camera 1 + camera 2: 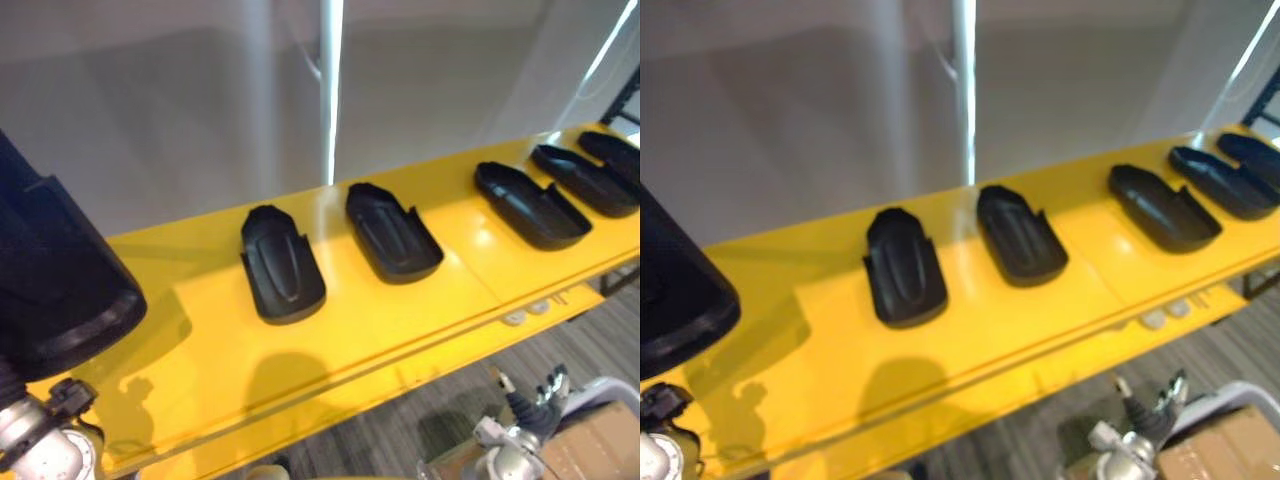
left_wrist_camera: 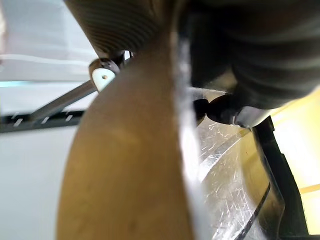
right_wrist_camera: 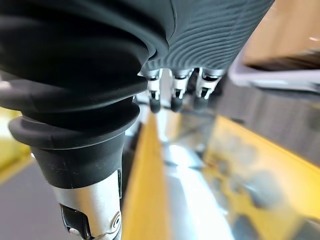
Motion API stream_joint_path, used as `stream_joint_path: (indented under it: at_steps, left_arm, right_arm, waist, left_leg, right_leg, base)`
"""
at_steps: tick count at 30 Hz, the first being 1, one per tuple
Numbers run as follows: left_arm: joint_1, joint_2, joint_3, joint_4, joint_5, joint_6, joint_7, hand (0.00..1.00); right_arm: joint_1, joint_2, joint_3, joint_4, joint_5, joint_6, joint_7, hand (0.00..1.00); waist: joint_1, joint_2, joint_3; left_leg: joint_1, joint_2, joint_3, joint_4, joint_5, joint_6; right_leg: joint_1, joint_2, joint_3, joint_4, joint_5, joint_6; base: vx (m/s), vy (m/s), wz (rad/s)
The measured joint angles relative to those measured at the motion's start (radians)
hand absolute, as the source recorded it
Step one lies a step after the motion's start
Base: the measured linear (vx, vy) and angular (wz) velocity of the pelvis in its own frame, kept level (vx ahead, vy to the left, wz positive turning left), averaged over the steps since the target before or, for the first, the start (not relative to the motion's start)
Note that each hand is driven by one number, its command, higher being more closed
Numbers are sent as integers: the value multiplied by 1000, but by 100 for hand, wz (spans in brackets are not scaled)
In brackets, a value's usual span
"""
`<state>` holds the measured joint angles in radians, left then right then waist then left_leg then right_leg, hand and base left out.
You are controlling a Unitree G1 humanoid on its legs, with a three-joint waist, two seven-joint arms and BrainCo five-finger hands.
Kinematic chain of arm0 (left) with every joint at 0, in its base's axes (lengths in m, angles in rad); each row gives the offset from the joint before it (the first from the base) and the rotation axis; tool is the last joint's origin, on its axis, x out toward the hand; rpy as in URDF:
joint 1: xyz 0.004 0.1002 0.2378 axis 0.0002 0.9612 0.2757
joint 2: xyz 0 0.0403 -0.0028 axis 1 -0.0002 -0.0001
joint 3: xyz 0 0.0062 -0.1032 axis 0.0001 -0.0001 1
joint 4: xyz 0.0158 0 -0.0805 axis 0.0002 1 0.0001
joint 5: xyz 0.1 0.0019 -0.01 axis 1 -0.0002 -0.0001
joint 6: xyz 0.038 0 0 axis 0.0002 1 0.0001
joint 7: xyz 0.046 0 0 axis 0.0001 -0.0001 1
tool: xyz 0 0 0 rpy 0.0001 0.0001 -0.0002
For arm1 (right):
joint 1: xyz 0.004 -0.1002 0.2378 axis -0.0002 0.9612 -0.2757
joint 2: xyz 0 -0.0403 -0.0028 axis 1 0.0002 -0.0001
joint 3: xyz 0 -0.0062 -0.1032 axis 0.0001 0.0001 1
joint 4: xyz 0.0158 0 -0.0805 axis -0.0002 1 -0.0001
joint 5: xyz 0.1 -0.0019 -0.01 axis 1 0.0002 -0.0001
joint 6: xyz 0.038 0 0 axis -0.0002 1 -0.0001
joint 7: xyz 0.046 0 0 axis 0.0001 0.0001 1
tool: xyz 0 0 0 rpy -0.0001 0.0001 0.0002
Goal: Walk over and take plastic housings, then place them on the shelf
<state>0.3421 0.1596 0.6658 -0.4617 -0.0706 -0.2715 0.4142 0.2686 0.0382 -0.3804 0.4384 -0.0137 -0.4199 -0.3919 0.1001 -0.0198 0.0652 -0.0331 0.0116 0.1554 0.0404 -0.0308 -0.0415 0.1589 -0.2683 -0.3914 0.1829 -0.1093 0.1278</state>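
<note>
Several black plastic housings lie in a row along the yellow shelf (image 1: pixel 400 320): one at the centre left (image 1: pixel 282 265), one beside it (image 1: pixel 392 232), and more toward the far right (image 1: pixel 530 205). Another black housing (image 1: pixel 60 270) hangs close to me over the shelf's left end. My left hand (image 2: pixel 225 107) is shut on it from below, and its inner face (image 2: pixel 225 175) shows past the thumb. My right hand (image 1: pixel 535 405) hangs below the shelf's front edge at the lower right, fingers (image 3: pixel 173 95) relaxed and holding nothing.
Bare yellow shelf surface (image 1: pixel 200 370) lies in front of and left of the nearest housing. A grey wall with a white upright post (image 1: pixel 331 90) backs the shelf. A cardboard box (image 1: pixel 595 440) sits in a grey-rimmed bin near my right hand.
</note>
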Motion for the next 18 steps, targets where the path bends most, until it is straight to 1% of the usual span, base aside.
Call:
stream_joint_path:
  at_steps: [1,3,4,6,7,8,9,10,11,13,14,15,16,17,18]
  left_arm:
    - [-10,7,2,9,-2,13,-10,100]
    - [-20,34,2,48,-13,53,-72,100]
    - [-20,39,2,59,-15,70,-95,100]
    - [-18,77,-10,117,-25,149,-180,100]
    - [-18,92,-10,137,-31,171,-202,100]
    - [-22,129,-11,177,-39,215,-246,100]
    - [-24,159,-14,210,-42,248,-280,100]
    - [-32,204,-28,270,-43,299,-337,100]
    - [-34,221,-36,293,-43,315,-358,100]
    - [-74,290,-77,391,-51,408,-439,100]
    - [-88,311,-89,422,-51,428,-460,100]
    - [-115,349,-105,487,-51,462,-501,100]
    - [-137,383,-113,544,-61,480,-529,100]
    - [-173,434,-133,623,-84,506,-564,100]
    - [-191,456,-137,656,-85,519,-587,100]
  right_arm:
    - [1,-8,0,21,1,11,6,0]
    - [-3,-26,-1,73,16,36,32,0]
    - [-7,-32,-2,85,23,38,42,0]
    - [-12,-60,-3,136,40,50,77,0]
    - [-12,-67,-4,150,40,52,86,0]
    - [-13,-78,-4,175,40,59,98,0]
    - [-17,-88,-3,200,40,66,110,0]
    - [-25,-103,-2,247,40,78,120,0]
    - [-29,-106,-1,259,41,82,125,0]
    - [-35,-120,2,304,44,104,134,0]
    - [-38,-123,2,318,50,107,135,0]
    - [-40,-129,2,338,63,116,138,0]
    - [-48,-134,2,351,80,119,143,0]
    - [-50,-139,0,370,87,121,150,0]
    - [-50,-141,1,376,92,122,153,0]
  waist:
    - [0,3,-4]
    - [6,9,-7]
    - [6,11,-9]
    - [7,21,-14]
    - [7,25,-17]
    - [6,29,-19]
    - [7,33,-20]
    - [10,40,-22]
    - [10,43,-23]
    - [10,54,-23]
    - [9,56,-24]
    - [10,60,-26]
    - [10,63,-25]
    - [8,64,-24]
    - [6,65,-23]
  left_leg:
    - [-1,-2,-9,-2,6,1]
    - [0,5,-11,-2,11,0]
    - [2,6,-12,-2,11,0]
    - [18,14,-13,-4,11,0]
    - [18,16,-14,-4,12,-1]
    - [22,19,-14,-5,13,-3]
    - [25,21,-11,-7,16,-7]
    - [31,25,-8,-18,21,-12]
    - [32,26,-8,-23,25,-13]
    - [32,27,-8,-47,46,-15]
    - [31,27,-8,-55,53,-15]
    - [31,28,-7,-73,65,-17]
    - [35,28,-6,-86,77,-15]
    - [38,27,-6,-103,93,-14]
    - [39,27,-6,-110,100,-14]
  right_leg:
    - [1,1,-6,0,1,-1]
    - [5,11,-11,0,1,-1]
    - [9,12,-11,0,1,-1]
    - [24,21,-12,0,1,-1]
    - [26,23,-12,0,1,-1]
    - [28,26,-12,0,1,-1]
    - [27,29,-12,-1,1,-1]
    - [24,33,-11,-1,1,-1]
    - [22,35,-11,-1,1,-1]
    - [13,41,-9,-3,0,-2]
    - [9,41,-9,-4,0,-3]
    - [-1,42,-5,-6,-1,-5]
    - [-2,41,-2,-9,-4,-10]
    - [-4,43,3,-15,-5,-11]
    - [-6,44,5,-18,-7,-14]
  base:
    - [108,-25,29]
    - [86,-55,17]
    - [50,-71,5]
    - [44,-70,2]
    - [37,-68,1]
    - [26,-62,-2]
    - [17,-67,-11]
    - [-1,-48,-12]
    - [-18,-46,-9]
    - [-30,-34,1]
    - [-46,-14,-3]
    - [-49,-7,-9]
    - [-69,-9,-9]
    - [-60,-9,-5]
    - [-101,-7,-7]
